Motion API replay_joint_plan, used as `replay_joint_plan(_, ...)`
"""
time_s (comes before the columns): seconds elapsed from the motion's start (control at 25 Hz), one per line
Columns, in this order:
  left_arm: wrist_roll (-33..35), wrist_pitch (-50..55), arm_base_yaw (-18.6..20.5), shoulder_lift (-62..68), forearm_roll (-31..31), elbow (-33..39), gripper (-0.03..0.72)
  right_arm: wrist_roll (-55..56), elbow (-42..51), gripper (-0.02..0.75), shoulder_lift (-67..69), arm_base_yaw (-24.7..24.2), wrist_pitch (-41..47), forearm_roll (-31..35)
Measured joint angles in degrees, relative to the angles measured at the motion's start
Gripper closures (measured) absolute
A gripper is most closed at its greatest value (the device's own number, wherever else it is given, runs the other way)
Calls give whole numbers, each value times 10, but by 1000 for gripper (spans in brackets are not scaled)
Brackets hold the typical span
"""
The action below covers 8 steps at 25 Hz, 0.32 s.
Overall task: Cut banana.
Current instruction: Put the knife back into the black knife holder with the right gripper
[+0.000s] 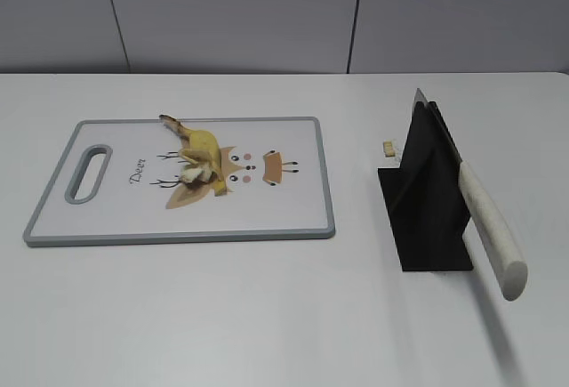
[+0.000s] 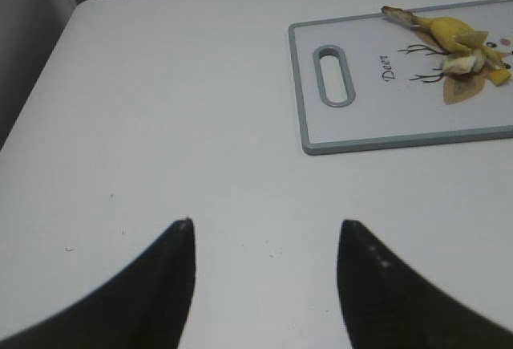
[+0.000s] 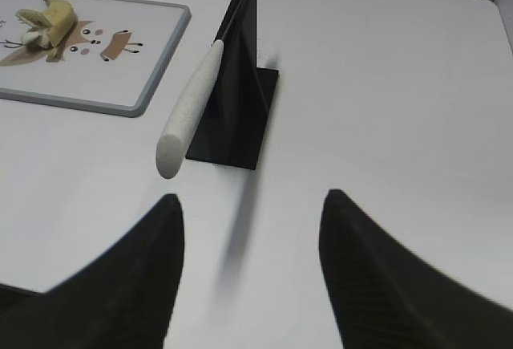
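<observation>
While lying on grey-rimmed white plastic cutting board (image 1: 293, 213), short curved yellow banana (image 1: 196, 154), at 9 o'clock from white-handled knife (image 1: 491, 227); left gripper (image 2: 264, 241) released, right gripper (image 3: 251, 221) released, both over white surface (image 1: 267, 316).

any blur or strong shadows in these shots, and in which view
Exterior view: sharp, even light, soft shadow under the knife handle. Left wrist view: fingers blurred in the foreground, cutting board clear. Right wrist view: fingers blurred, faint handle shadow on the table.
</observation>
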Motion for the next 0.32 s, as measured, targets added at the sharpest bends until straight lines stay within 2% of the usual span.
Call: replay_joint_plan(0.32, -1, 0, 0, 0, 0, 0, 151, 0, 0, 314, 0, 0, 0, 1)
